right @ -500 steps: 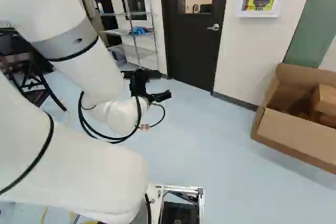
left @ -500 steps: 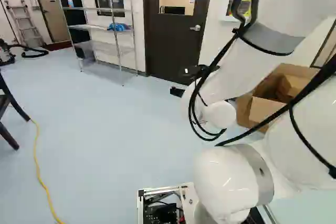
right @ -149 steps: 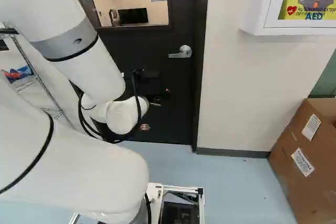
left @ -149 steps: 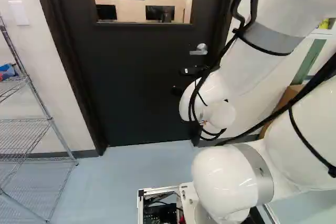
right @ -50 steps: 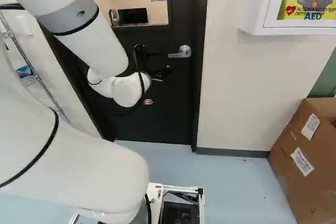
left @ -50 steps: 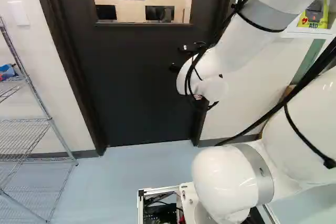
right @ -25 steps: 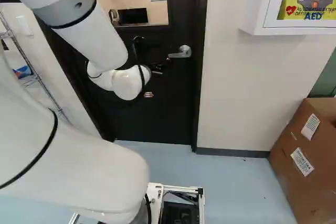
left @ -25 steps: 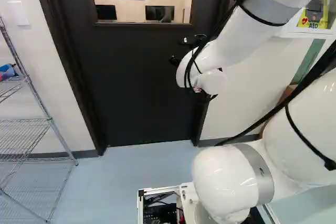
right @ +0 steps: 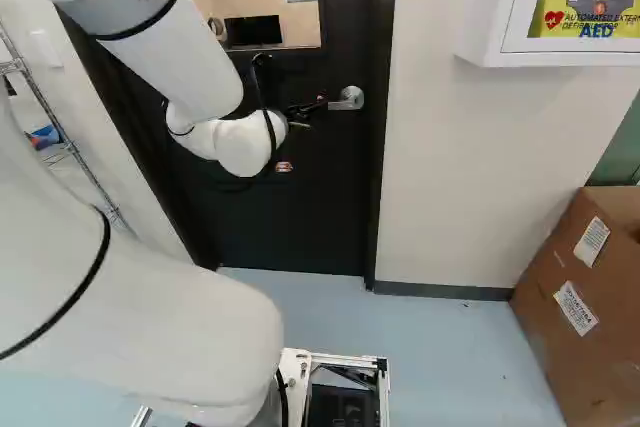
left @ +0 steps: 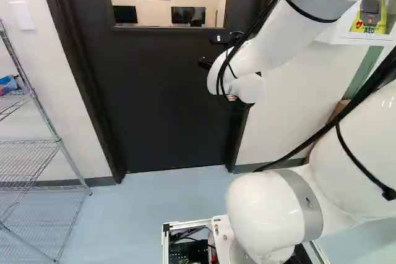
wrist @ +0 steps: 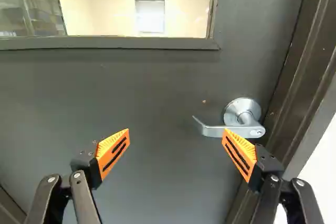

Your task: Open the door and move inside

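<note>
End effector (wrist: 177,131) spread wide, empty, one pad (wrist: 239,152) near lever handle (wrist: 243,113) on shut door (wrist: 157,87). Wants sideways shift, centring handle between pads, before gripping, turning.

Handle (wrist: 242,110): shiny metal | door (wrist: 157,87): smooth, matt | box (right: 560,317): cardboard

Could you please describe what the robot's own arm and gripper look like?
The smooth, glossy white arm has rounded joints, a grey band and black cables running outside it. The black two-finger gripper has jointed links with silvery screws and tapered orange pads with fine ridges and dark stripes.
</note>
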### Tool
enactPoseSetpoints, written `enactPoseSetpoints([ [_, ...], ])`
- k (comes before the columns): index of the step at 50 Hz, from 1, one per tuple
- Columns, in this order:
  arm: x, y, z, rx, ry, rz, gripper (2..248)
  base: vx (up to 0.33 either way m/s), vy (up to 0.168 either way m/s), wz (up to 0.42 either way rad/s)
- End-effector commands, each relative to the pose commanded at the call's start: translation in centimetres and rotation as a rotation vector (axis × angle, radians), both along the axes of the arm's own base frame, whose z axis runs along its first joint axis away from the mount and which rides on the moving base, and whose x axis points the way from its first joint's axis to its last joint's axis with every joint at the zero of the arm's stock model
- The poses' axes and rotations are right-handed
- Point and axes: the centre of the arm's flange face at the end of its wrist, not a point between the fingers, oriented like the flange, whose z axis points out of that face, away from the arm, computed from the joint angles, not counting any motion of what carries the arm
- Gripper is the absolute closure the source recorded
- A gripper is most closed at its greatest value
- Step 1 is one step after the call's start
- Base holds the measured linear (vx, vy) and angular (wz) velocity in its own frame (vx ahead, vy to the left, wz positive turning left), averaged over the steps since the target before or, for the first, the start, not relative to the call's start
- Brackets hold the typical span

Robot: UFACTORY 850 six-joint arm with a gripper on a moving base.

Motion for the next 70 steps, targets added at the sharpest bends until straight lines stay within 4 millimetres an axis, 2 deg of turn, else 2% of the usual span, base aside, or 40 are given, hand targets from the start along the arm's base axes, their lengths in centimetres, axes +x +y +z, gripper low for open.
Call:
enactPoseSetpoints([
  [20,1.8,0.0,1.6,0.000,-0.012,0.000,3,0.000,0.000,0.000],
  [55,5.3,0.0,1.7,0.000,0.008,0.000,3,0.000,0.000,0.000],
  [70,5.7,0.0,0.8,0.000,0.030,0.000,3,0.000,0.000,0.000],
])
